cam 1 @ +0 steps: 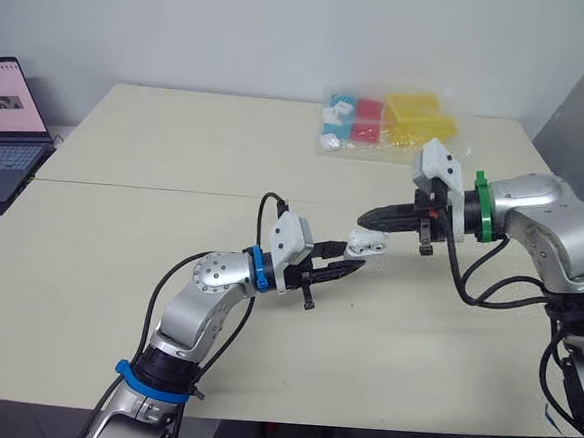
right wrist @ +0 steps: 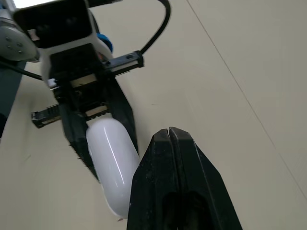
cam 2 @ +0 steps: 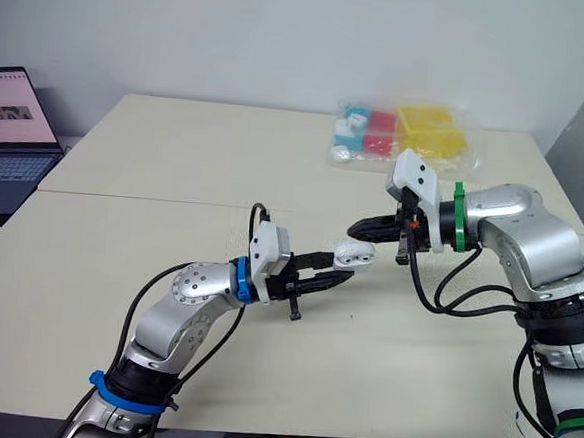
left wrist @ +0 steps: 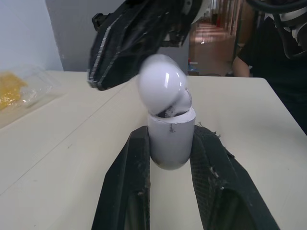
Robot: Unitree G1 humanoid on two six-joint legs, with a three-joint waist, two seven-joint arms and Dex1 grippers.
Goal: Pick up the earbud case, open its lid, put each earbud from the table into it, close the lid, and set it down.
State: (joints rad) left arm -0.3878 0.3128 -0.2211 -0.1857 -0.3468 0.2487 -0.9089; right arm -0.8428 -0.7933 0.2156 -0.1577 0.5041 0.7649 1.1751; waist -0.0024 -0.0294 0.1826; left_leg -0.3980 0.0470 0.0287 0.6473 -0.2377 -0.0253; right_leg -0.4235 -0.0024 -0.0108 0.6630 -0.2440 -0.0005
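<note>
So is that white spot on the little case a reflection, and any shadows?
Left wrist view: yes, a glare spot sits on the lid of the earbud case, probably reflected room light. Right wrist view: a softer sheen runs along it. Left eye view: even light, hardly any shadow on the table.

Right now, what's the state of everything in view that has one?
earbud case: held between the left hand's fingers
case lid: hinged partly open
left hand: shut on the earbud case
right hand: shut, tips at the case lid
laptop: open, screen lit
</note>
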